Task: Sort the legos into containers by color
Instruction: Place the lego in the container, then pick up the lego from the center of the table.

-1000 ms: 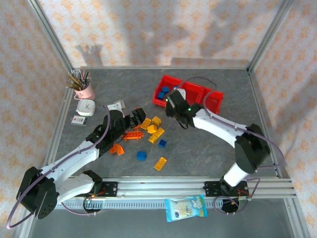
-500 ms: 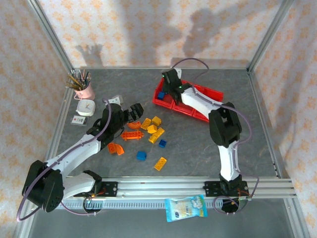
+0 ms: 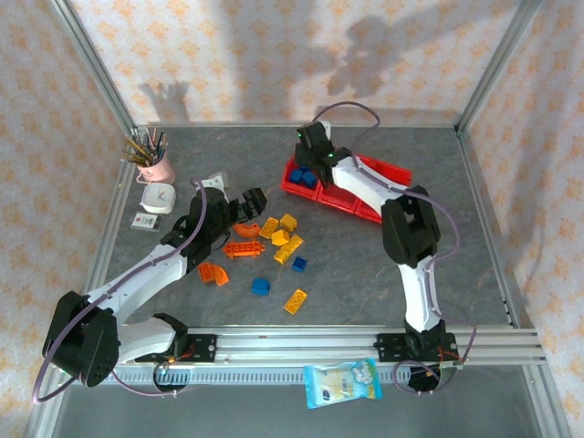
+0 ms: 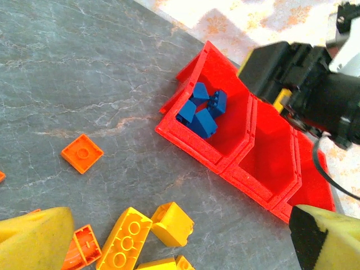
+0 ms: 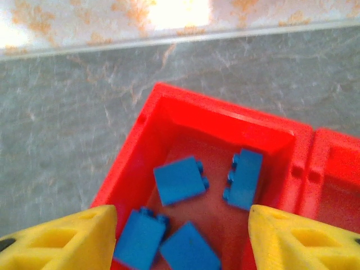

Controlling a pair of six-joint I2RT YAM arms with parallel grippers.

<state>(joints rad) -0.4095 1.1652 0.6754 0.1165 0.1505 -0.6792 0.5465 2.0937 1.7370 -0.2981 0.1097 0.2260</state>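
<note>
The right jaws stand wide apart and empty over the leftmost bin (image 5: pixel 135 146) of the 3 joined red containers (image 3: pixel 351 201), where 4 blue legos (image 5: pixel 179 180) lie. The left jaws, also spread wide and holding nothing, hang above loose yellow legos (image 4: pixel 171 225) and orange legos (image 4: pixel 82 153) on the grey tabletop (image 3: pixel 365 265). Print on the blue packet (image 3: pixel 342 381) is too small to read.

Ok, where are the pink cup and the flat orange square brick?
pink cup (image 3: pixel 162 172), top external view, its side.
orange square brick (image 4: pixel 82 153), left wrist view, its top face.
</note>
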